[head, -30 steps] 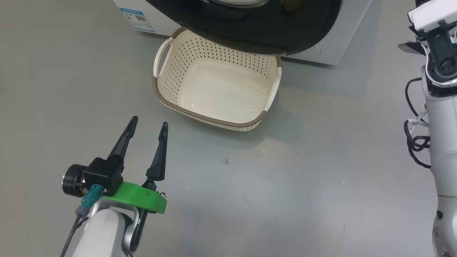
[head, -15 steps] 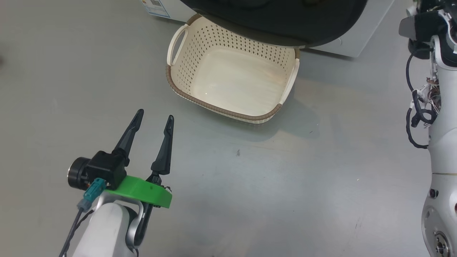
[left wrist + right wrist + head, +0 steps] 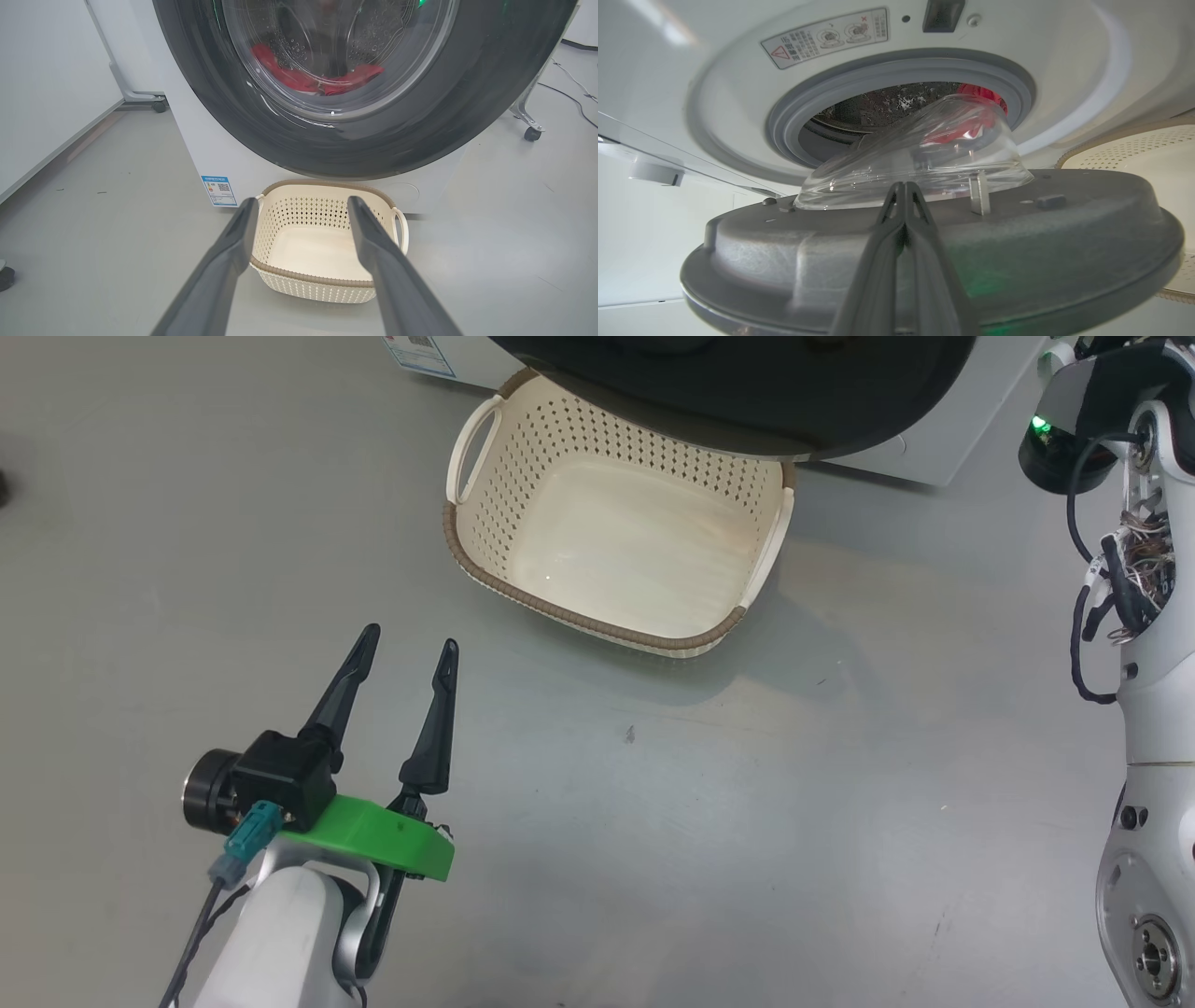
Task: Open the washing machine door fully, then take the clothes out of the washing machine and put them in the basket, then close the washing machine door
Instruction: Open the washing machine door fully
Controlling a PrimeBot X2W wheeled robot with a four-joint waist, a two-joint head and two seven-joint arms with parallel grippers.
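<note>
The left claw hangs above the grey floor with its two dark fingers spread wide and nothing between them. It is apart from the basket, on the near left side of it. The right claw has its fingers pressed together and grips nothing. Its tips lie against the view of the grey inner face of the washing machine door, at the foot of the clear glass bowl; whether they touch it cannot be told. The door stands swung out from the white washing machine, leaving the grey rubber-ringed drum mouth uncovered behind it. The red clothes lie inside the drum, partly seen through the glass bowl. The cream basket stands empty on the floor just before the machine, its far edge under the door's glossy black rim.
</note>
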